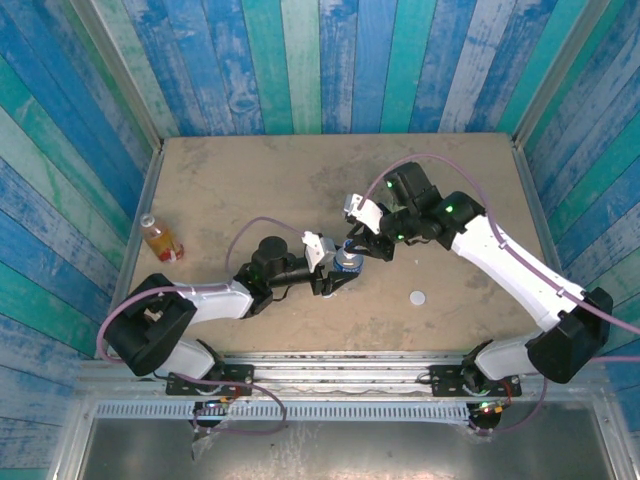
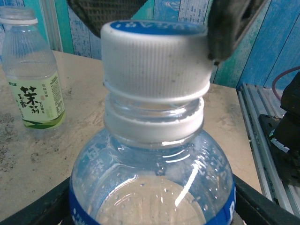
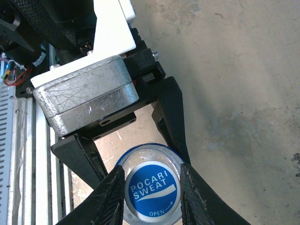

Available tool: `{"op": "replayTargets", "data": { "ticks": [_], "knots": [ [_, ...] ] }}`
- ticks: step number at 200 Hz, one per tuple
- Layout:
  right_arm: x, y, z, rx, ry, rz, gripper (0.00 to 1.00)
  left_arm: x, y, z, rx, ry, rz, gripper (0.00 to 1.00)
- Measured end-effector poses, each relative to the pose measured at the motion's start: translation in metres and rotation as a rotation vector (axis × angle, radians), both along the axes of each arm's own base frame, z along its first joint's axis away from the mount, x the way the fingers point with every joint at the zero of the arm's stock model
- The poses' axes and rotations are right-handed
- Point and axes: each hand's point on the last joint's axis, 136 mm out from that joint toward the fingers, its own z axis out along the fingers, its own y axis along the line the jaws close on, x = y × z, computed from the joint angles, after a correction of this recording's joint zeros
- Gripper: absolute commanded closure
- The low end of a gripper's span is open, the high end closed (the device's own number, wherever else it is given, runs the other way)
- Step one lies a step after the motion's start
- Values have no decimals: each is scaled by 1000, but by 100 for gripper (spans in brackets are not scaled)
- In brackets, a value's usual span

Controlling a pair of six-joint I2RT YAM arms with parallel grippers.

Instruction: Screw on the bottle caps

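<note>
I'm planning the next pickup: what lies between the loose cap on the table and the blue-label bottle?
Nothing: in the top view, only bare table separates the loose cap from the blue-label bottle.

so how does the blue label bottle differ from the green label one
The blue-label bottle is clamped in the left gripper with the right gripper on its cap; the green-label bottle stands free. The blue-label bottle's cap has a blue top; the green-label bottle's looks plain pale. Both are clear, upright and capped.
</note>
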Motion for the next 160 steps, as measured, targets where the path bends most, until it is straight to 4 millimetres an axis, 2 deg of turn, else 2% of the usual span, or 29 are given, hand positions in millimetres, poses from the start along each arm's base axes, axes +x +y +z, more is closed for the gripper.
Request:
{"op": "replayTargets", "data": {
  "ticks": [12,37,115,160],
  "knots": [
    [0,0,-2,-4,8,-2,64,0,0,-1,2,3,0,32],
    [1,1,-4,-10,21,-3,70,0,1,-1,3,2,4,32],
    [1,1,-2,-1,53,-33,79,3,7,2,-7,-18,48,31],
    [15,8,-3,47,123,-158,79,15,11,4,-7,-19,125,32]
  ]
}}
